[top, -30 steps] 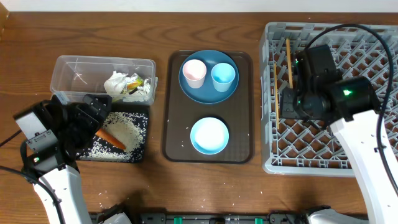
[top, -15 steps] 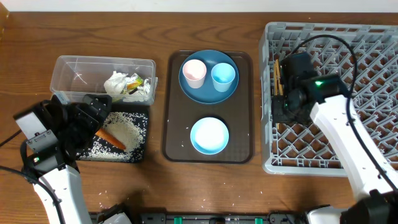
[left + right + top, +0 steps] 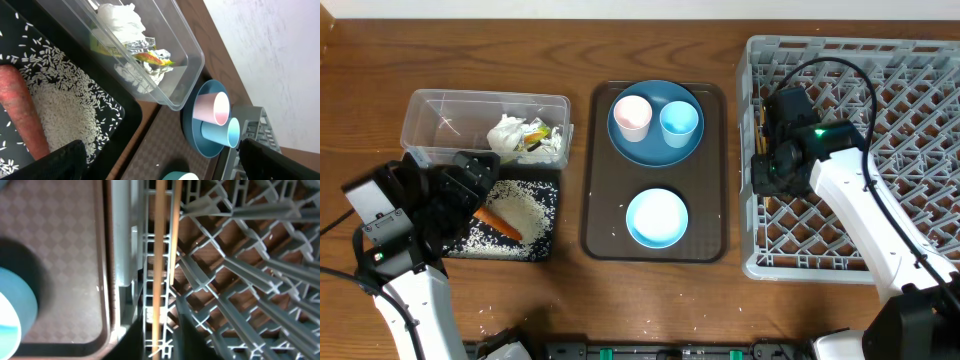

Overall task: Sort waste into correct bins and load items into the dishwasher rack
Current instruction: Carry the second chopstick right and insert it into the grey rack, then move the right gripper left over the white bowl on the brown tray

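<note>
- Right end effector [image 3: 160, 330], jaws narrowly parted around the wooden chopsticks [image 3: 160, 240] lying along the dishwasher rack's [image 3: 790, 268] left edge, might snag one when lifting.
- Left end effector [image 3: 160, 150] gapes wide, empty.

1. Dishwasher rack [image 3: 920, 60]: grey moulded plastic, matt.
2. Chopsticks [image 3: 160, 255]: pale bare wood, smooth.
3. Box [image 3: 445, 125]: clear glossy plastic.
4. Tissue [image 3: 120, 17]: crumpled white paper.
5. Serving tray [image 3: 60, 230]: dark brown, finely checkered texture.
6. Table [image 3: 470, 50]: grained wood.
</note>
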